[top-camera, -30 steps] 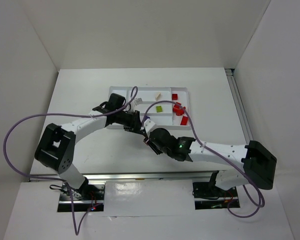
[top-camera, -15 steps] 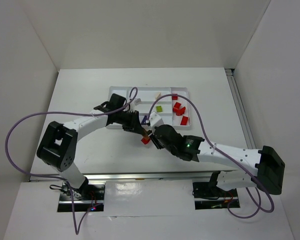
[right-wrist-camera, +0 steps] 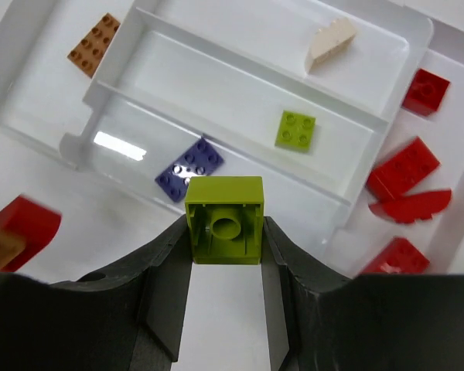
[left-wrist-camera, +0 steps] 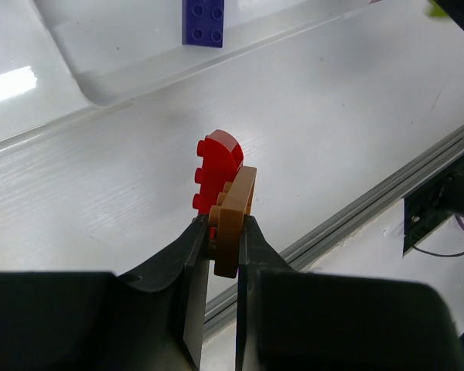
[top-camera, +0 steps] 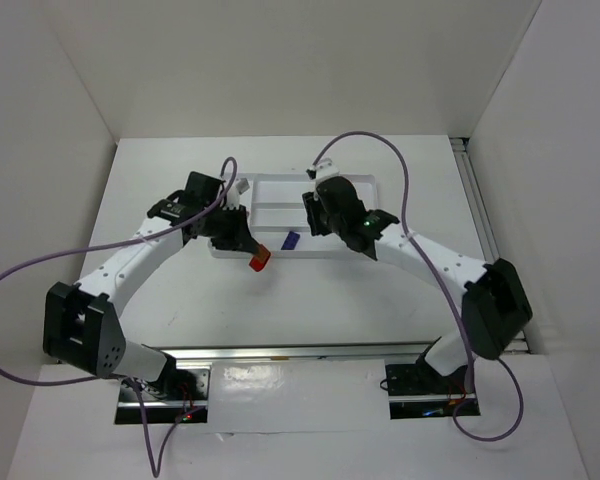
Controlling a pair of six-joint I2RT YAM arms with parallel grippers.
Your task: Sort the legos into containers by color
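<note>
A lime green brick [right-wrist-camera: 224,209] is clamped in the right gripper [right-wrist-camera: 226,226], over the near wall of the tray [right-wrist-camera: 240,56]. The left gripper [left-wrist-camera: 223,228] pinches a red curved brick [left-wrist-camera: 216,162] and an orange-brown plate [left-wrist-camera: 236,197] together over the counter [left-wrist-camera: 332,116], just near of the tray. In the top view the right arm hides the tray's right end.

- **Left end section:** a second orange-brown plate [right-wrist-camera: 94,44].
- **Far slot:** a cream piece [right-wrist-camera: 330,42].
- **Middle slot:** a lime plate [right-wrist-camera: 295,130].
- **Near slot:** a blue-purple plate [right-wrist-camera: 189,168].
- **Right end section:** four red bricks [right-wrist-camera: 402,168].

The right arm [top-camera: 425,252] covers the tray's [top-camera: 270,192] right end in the top view. The red brick [right-wrist-camera: 27,222] is blurred and cropped at the right wrist view's left edge.
</note>
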